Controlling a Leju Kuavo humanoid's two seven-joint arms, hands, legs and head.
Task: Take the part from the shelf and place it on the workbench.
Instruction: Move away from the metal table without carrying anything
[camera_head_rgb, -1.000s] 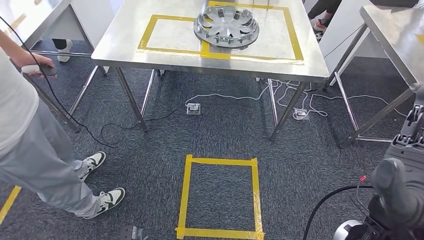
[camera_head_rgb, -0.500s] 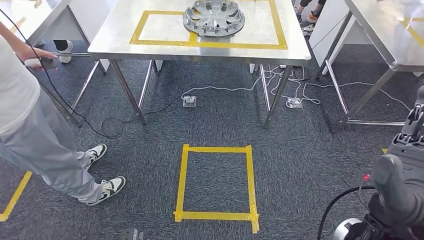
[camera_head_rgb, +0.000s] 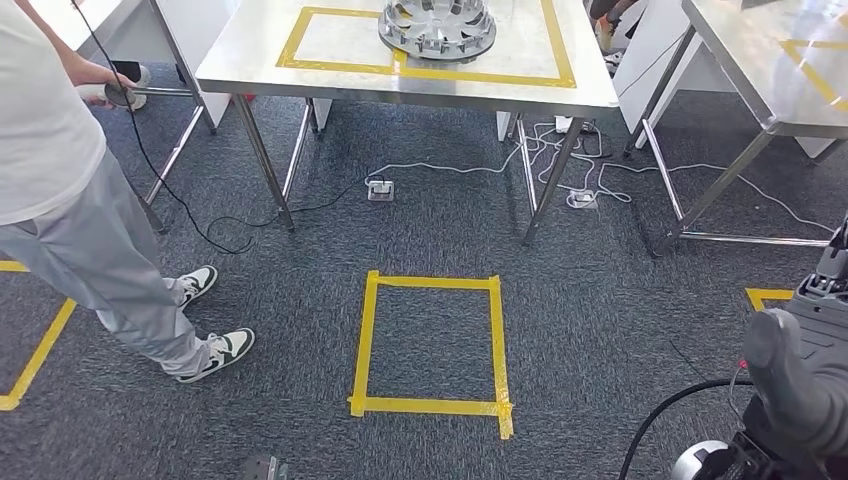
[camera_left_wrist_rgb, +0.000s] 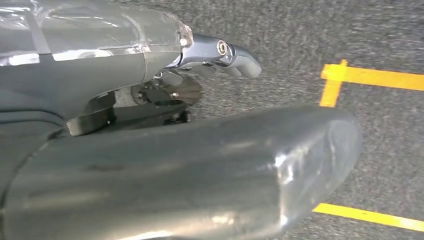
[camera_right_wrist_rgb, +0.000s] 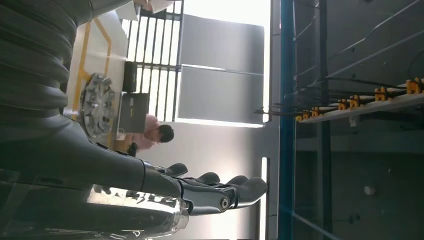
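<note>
The part, a silver wheel cover (camera_head_rgb: 437, 25), lies on the steel workbench (camera_head_rgb: 300, 70) at the top of the head view, on yellow tape lines. It also appears in the right wrist view (camera_right_wrist_rgb: 96, 105). My right hand (camera_right_wrist_rgb: 210, 192) points up with its fingers stretched out and apart, holding nothing. My right arm (camera_head_rgb: 800, 385) shows at the lower right of the head view, far from the bench. My left hand (camera_left_wrist_rgb: 215, 55) hangs over the carpet, its thick thumb (camera_left_wrist_rgb: 200, 170) in front, with nothing in it.
A person (camera_head_rgb: 60, 190) stands at the left holding a cabled controller (camera_head_rgb: 120, 95). A yellow tape square (camera_head_rgb: 430, 345) marks the carpet ahead. Cables and floor sockets (camera_head_rgb: 380, 190) lie under the bench. Another steel table (camera_head_rgb: 760, 60) stands at the right. A blue beam runs overhead.
The whole picture has shifted, so the camera has moved: bench and wheel cover sit closer to the top edge, the tape square higher. The person has stayed in about the same place.
</note>
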